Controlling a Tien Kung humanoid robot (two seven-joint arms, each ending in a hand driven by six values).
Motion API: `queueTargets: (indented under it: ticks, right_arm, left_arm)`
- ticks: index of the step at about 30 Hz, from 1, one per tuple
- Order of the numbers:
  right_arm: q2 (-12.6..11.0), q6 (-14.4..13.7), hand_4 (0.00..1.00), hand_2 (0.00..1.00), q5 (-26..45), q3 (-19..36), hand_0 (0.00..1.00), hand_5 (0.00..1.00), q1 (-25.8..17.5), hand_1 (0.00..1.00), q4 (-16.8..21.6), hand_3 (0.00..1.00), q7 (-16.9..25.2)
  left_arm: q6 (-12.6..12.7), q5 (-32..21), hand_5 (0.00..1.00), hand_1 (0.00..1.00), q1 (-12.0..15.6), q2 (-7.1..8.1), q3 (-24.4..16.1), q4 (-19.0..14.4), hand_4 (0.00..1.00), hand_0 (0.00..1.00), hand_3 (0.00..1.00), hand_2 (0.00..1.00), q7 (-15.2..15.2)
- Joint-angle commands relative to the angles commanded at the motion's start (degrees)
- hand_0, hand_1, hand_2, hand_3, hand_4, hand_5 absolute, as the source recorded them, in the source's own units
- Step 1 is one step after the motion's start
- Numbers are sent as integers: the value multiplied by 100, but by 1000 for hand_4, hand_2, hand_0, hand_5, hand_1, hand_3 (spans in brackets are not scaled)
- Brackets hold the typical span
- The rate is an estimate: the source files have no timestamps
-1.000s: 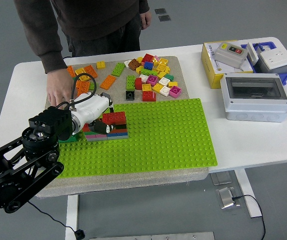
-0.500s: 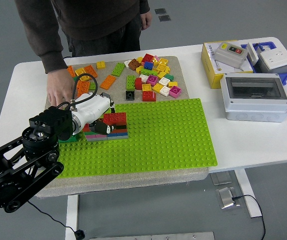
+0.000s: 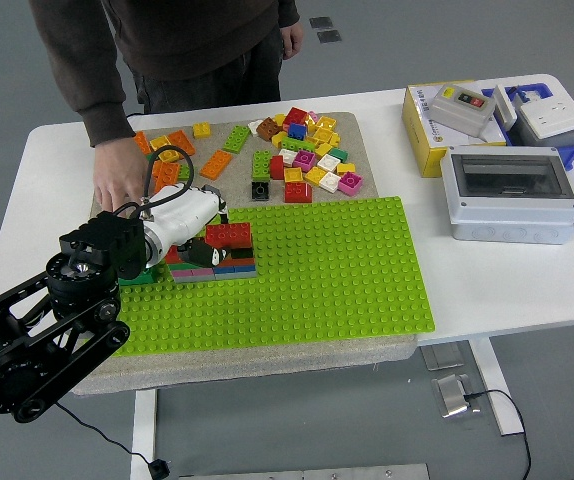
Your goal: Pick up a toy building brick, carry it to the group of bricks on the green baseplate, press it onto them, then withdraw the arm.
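The green baseplate (image 3: 307, 270) lies on a beige mat. A group of stacked bricks (image 3: 229, 266) stands near its back left corner, with a red brick (image 3: 231, 235) on top. My left hand (image 3: 207, 235), white with dark fingertips, comes in from the lower left and is closed on the red brick's left end, holding it down on the stack. One dark fingertip (image 3: 203, 254) lies against the stack's front. Loose bricks (image 3: 297, 150) lie in a pile on the mat behind the baseplate.
A person stands at the far side, with one hand (image 3: 117, 185) resting on the mat's left edge beside my hand. A grey enclosure box (image 3: 510, 195), a yellow box (image 3: 429, 130) and switch parts stand at the right.
My left arm has shifted very slightly up and right. The hand stays at the red brick on the stack. The person's hand has not moved.
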Motion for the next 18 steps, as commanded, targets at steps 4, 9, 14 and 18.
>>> queueTargets:
  ticks: [4, 9, 14, 18]
  right_arm:
    - [2, 4, 648, 690, 2, 7, 633, 998, 0, 598, 0, 778, 2]
    - [1, 7, 649, 691, 5, 19, 633, 998, -1, 599, 0, 778, 5]
    - [-3, 9, 649, 690, -4, 31, 633, 998, -3, 599, 0, 778, 4]
    - [-5, 9, 649, 690, -9, 32, 633, 998, -4, 599, 0, 778, 1]
  left_arm:
    - [-15, 3, 285, 910, 6, -19, 2, 44, 612, 953, 581, 880, 8]
    - [-40, -1, 282, 910, 3, -8, 32, 35, 611, 953, 581, 880, 22]
    - [-57, 1, 280, 910, -3, 22, 78, 1, 610, 952, 581, 880, 37]
    - [-64, 0, 280, 910, -7, 37, 100, -17, 610, 952, 581, 880, 43]
